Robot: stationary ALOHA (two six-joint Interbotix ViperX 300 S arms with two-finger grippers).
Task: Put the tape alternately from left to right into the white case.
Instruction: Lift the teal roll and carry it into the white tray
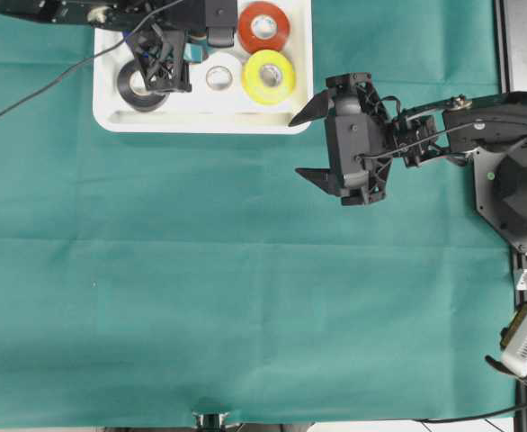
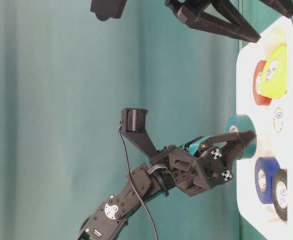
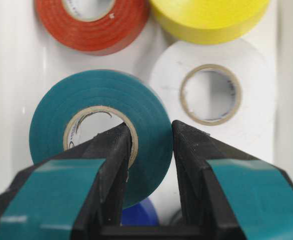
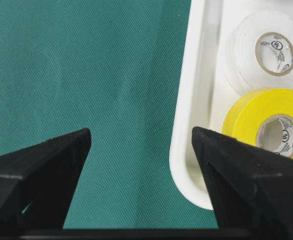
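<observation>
The left gripper [image 3: 149,150] is clamping the wall of the teal tape roll [image 3: 101,130], holding it above the white case [image 1: 292,90] among the red, yellow and white rolls, while the right gripper [image 1: 313,144] is hanging wide open and empty beside the case.

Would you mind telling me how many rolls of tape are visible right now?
6: red, yellow, white and black lie in the white case; blue sits beside black; teal is held above the case in the left gripper's fingers.
</observation>
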